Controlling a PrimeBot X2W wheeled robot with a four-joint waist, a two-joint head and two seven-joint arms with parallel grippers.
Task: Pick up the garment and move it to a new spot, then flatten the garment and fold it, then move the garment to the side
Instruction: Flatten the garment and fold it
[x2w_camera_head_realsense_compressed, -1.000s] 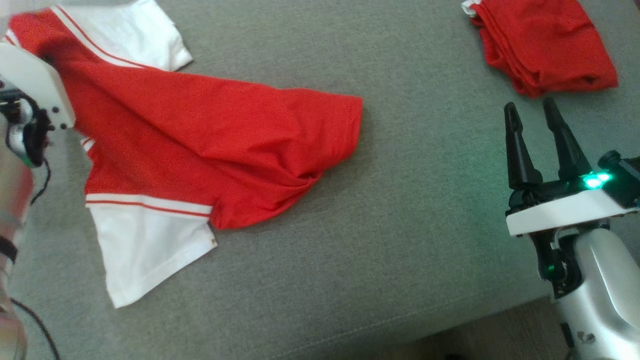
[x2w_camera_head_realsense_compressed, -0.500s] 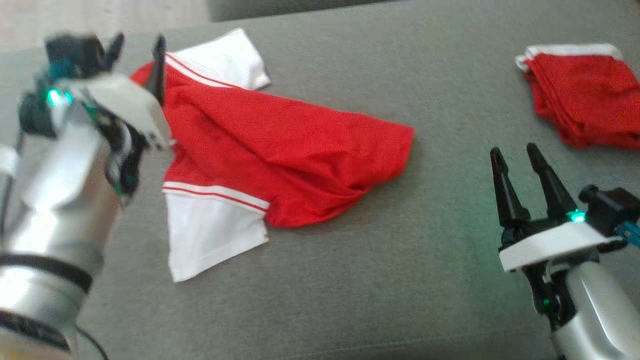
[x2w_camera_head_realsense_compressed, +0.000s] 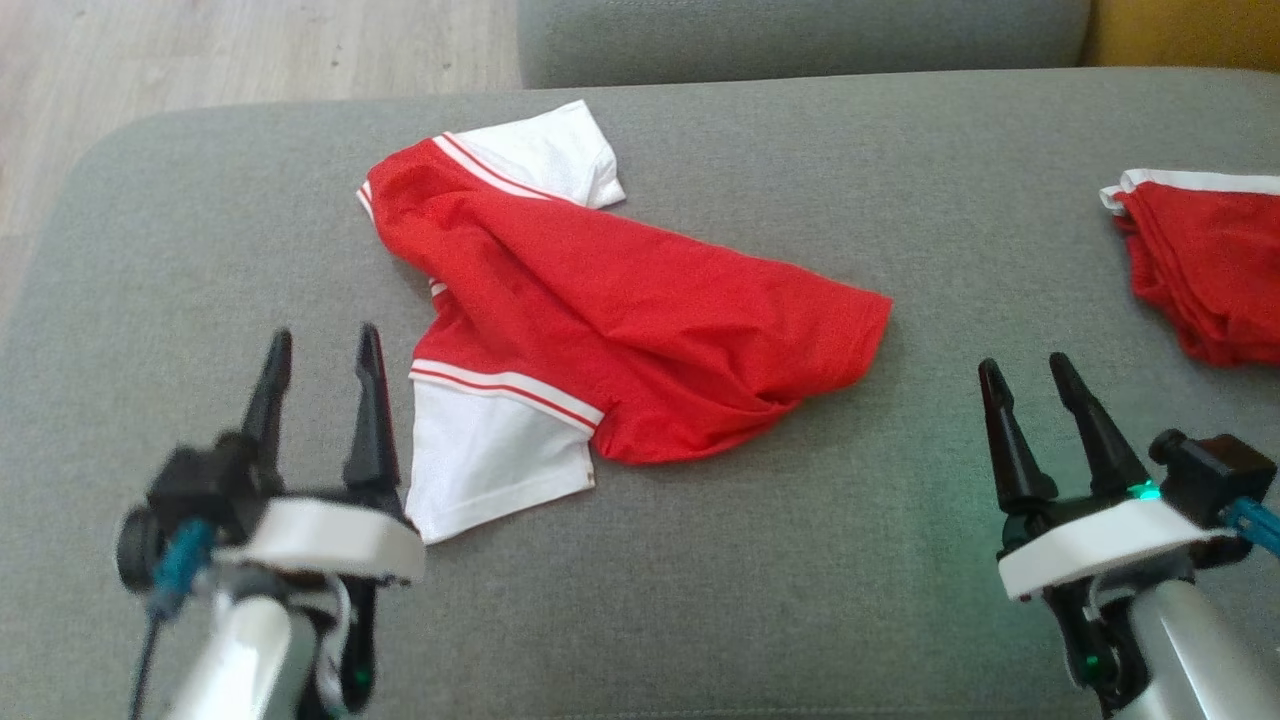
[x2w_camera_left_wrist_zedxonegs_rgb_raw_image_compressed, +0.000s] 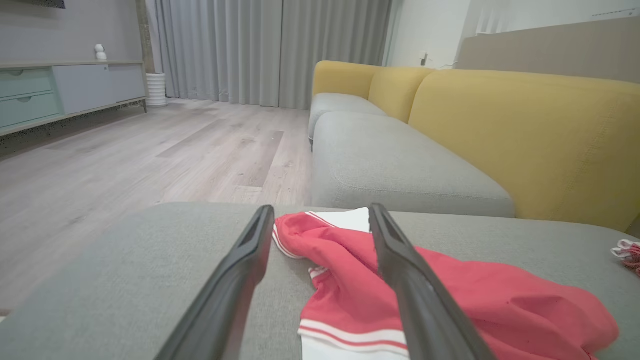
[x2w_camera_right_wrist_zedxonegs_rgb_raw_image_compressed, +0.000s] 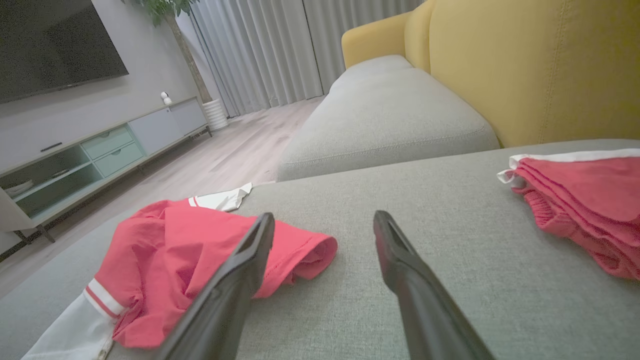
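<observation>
A red shirt with white sleeves (x2w_camera_head_realsense_compressed: 620, 310) lies rumpled on the grey ottoman (x2w_camera_head_realsense_compressed: 700, 560), one sleeve toward me and one at the far side. It also lies ahead in the left wrist view as the red shirt (x2w_camera_left_wrist_zedxonegs_rgb_raw_image_compressed: 450, 300) and at the left in the right wrist view as the red shirt (x2w_camera_right_wrist_zedxonegs_rgb_raw_image_compressed: 190, 255). My left gripper (x2w_camera_head_realsense_compressed: 322, 348) is open, just left of the near white sleeve, holding nothing. My right gripper (x2w_camera_head_realsense_compressed: 1025, 370) is open at the lower right, well clear of the shirt's hem.
A folded red garment with white trim (x2w_camera_head_realsense_compressed: 1210, 270) rests at the ottoman's right edge. Behind stands a grey and yellow sofa (x2w_camera_left_wrist_zedxonegs_rgb_raw_image_compressed: 450, 145). Wooden floor (x2w_camera_head_realsense_compressed: 230, 50) lies beyond the ottoman's left end, with a low cabinet (x2w_camera_right_wrist_zedxonegs_rgb_raw_image_compressed: 105, 145) by the wall.
The head camera has tilted up and the picture has shifted. My left gripper has drawn back from over the shirt's collar to the near left, open. The shirt lies as before.
</observation>
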